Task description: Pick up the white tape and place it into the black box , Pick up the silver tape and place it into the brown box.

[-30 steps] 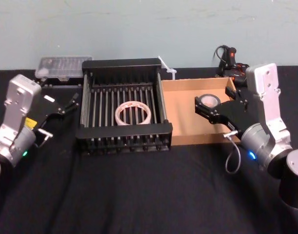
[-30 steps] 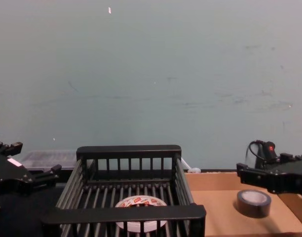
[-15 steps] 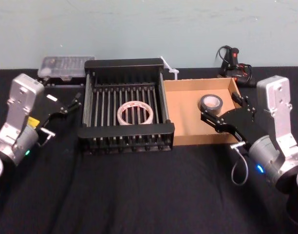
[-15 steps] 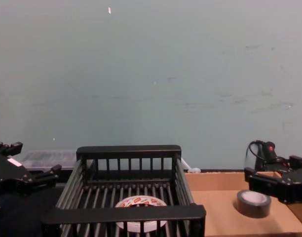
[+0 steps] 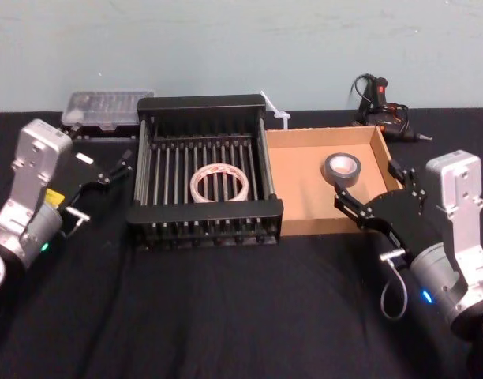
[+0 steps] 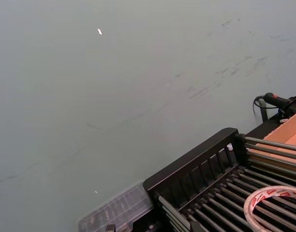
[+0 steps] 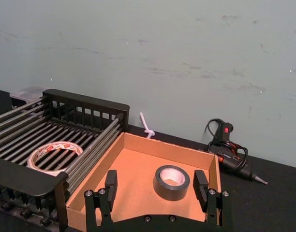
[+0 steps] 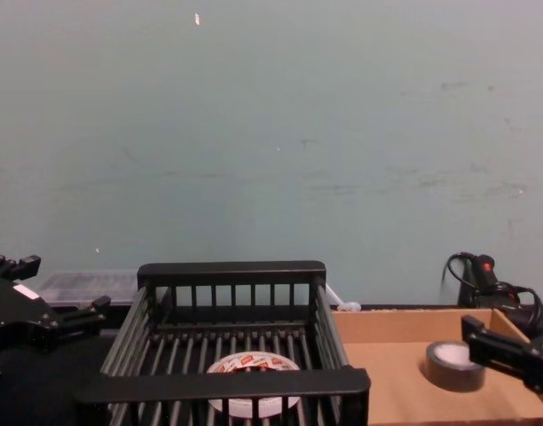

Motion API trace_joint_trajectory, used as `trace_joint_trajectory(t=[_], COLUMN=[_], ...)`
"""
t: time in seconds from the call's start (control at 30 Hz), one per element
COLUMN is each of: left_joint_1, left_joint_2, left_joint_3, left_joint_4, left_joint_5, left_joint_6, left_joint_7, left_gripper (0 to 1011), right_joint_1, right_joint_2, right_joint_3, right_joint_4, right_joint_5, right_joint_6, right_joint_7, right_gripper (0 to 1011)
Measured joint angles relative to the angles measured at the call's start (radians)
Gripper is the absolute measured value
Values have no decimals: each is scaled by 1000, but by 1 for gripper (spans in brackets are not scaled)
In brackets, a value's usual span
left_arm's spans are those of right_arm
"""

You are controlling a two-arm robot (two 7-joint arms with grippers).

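White tape (image 5: 219, 183) lying flat in the black box (image 5: 204, 208), silver tape (image 5: 342, 167) sitting in the brown box (image 5: 306, 225), right pincer (image 5: 371, 202) gaping wide just beside it, holding nothing, left pincer (image 5: 95, 175) hanging spread beside the black box, empty.

At frame centre of the head view, the black rectangular basket of thin parallel bars (image 5: 204, 172) looks like matt plastic rims over smooth, faintly shiny rods. Inside it, the flat white tape roll with a red-and-white printed label (image 5: 218, 183) has a glossy film look. Right of it, the shallow tan cardboard tray (image 5: 305, 185) is dull, raw paperboard. In it, the dark grey, dull-silver tape roll (image 5: 342, 167) shows a soft sheen. Beneath, the black tabletop (image 5: 226, 308) appears as matt cloth.
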Motion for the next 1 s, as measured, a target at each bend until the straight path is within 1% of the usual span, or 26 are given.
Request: trace_joint_trajectory(t=[0.2, 1.0], left_joint_1=[0, 0], left_joint_2=[0, 0], left_joint_3=[0, 0], left_joint_4=[0, 0], left_joint_5=[0, 0], left_joint_6=[0, 0], left_joint_7=[0, 0], left_gripper=[1001, 1001], right_joint_1=[-11, -8], right_joint_2=[-9, -6], right_joint_3=[12, 7], right_joint_4=[-3, -1], right_joint_5=[-12, -9], right_joint_6=[-20, -13], right_joint_7=[4, 3], right_gripper=[1002, 1002])
